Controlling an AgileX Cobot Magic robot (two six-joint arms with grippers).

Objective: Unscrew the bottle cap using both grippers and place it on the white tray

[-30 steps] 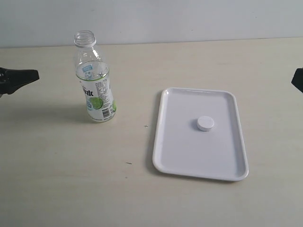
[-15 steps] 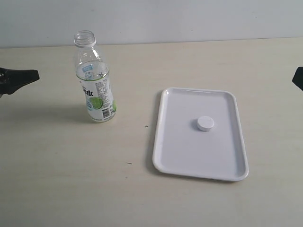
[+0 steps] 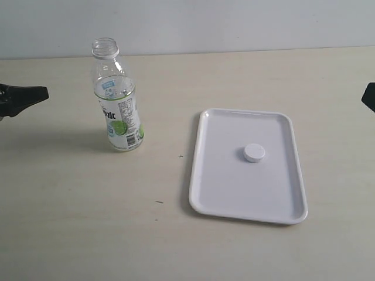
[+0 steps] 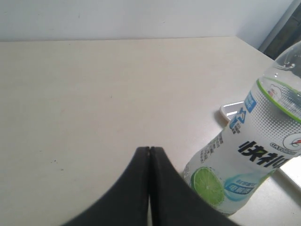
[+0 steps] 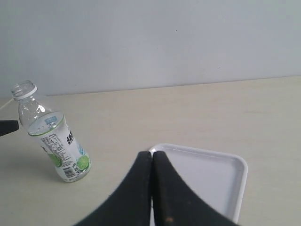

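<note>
Left end effector (image 4: 149, 151) and right end effector (image 5: 151, 155) both closed on nothing, jaws pressed flat together, at opposite edges of the desk (image 3: 88, 222). Bottle cap (image 3: 254, 153) flat on the white tray (image 3: 217, 187), near its middle; bottle (image 3: 120, 111) upright, neck open, well apart from the tray on the left arm's side. Judged step: cap placed, task apparently complete. No further handling called for beyond keeping both arms clear of the bottle.
</note>
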